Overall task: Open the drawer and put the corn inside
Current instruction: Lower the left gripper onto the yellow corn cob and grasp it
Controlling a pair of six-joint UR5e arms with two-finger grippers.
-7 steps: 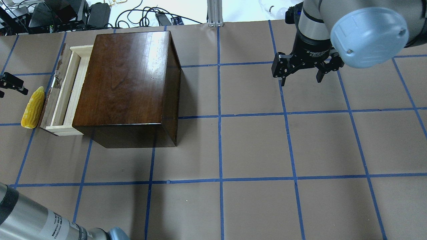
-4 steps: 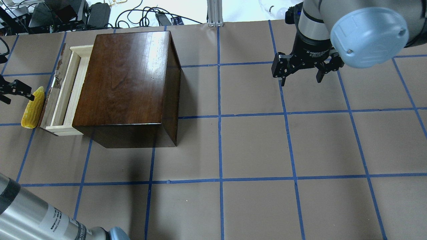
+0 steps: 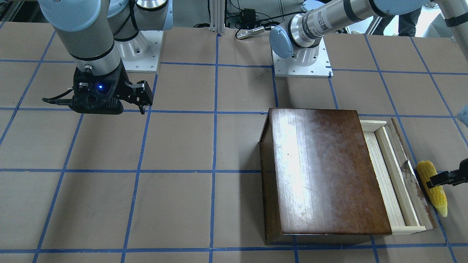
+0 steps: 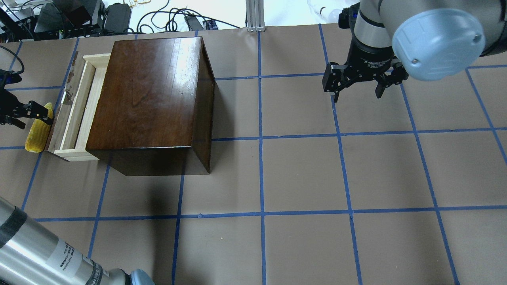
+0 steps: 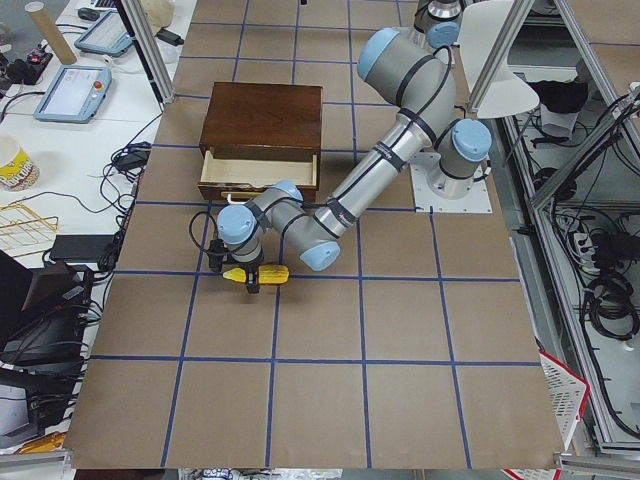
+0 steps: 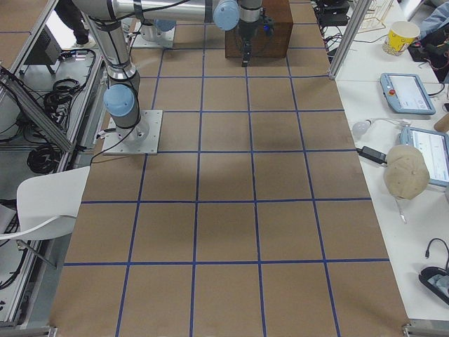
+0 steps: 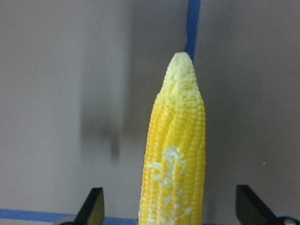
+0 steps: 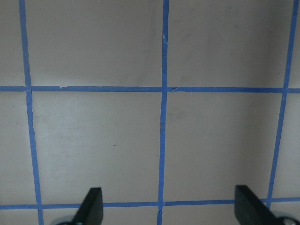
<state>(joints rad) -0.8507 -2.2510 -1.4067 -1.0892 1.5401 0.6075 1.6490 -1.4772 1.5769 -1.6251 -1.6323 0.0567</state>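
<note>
Far left edge, down low: black left gripper [image 7: 171, 208], fingers spread wide on either side of a small, bumpy yellow corn cob [image 4: 35, 136], with clear gaps both sides in the wrist view. Cob flat on the table, pointed tip toward the far edge, just beside the drawer's front panel, outside the tray. Next along: long shallow pale-wood drawer [image 4: 75, 111] with a worn dark-brown front, pulled partway out. Then the glossy dark-brown wooden box [image 4: 150, 91], big glare across its top. Under it all, brown paper-covered table [image 4: 301, 174], gridded in blue tape. Beyond the far edge, tangled black cables [image 4: 166, 18] and an upright aluminium post [image 4: 253, 16]. Over on the right, well apart from the box: black right gripper [image 4: 357, 96], raised, fingers wide apart, above a crossing of tape lines.
</note>
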